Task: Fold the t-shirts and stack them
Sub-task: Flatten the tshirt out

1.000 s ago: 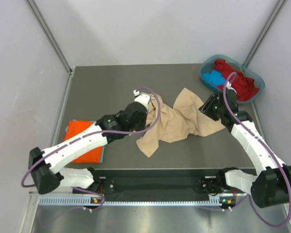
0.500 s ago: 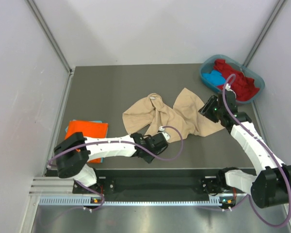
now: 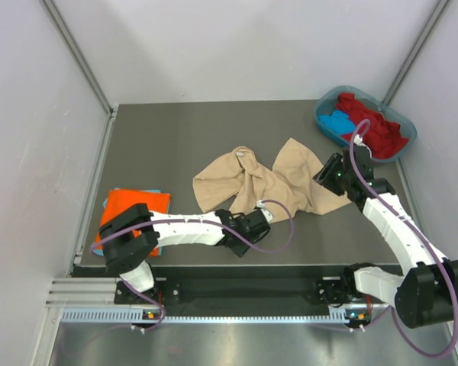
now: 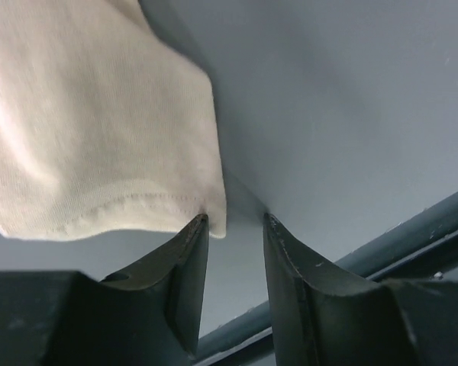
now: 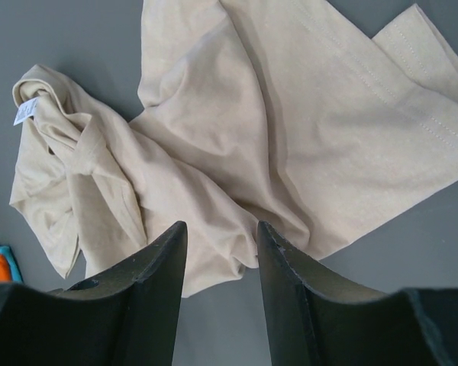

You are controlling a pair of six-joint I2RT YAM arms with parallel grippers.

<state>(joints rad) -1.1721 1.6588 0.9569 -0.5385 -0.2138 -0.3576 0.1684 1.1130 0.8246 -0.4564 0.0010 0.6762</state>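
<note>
Beige t-shirt [image 3: 266, 183] lies crumpled and unfolded mid-table, spread left to right, white neck label [image 5: 24, 112] showing on its bunched far-left part. Table [image 3: 175, 130] is dark grey.

Left gripper [image 3: 248, 227] sits low at the shirt's near edge, close to the table's front rim. Left wrist view: fingers stand slightly apart, bare table visible in the gap. A stitched hem corner of the beige shirt touches the tip of one finger [image 4: 185, 259] and pokes just into the gap. Nothing is pinched.

Right gripper [image 3: 328, 172] hangs over the shirt's right side. Right wrist view: fingers [image 5: 149, 267] are spread, cloth seen between them from above, not gripped. They do not touch the fabric.

Orange t-shirt [image 3: 137, 210] lies folded flat at near left, a blue edge [image 3: 162, 244] showing beneath it.

Teal tub [image 3: 401, 141] is at the far right corner, holding a red t-shirt [image 3: 374, 126] and a blue one [image 3: 337, 120], both bunched.
</note>
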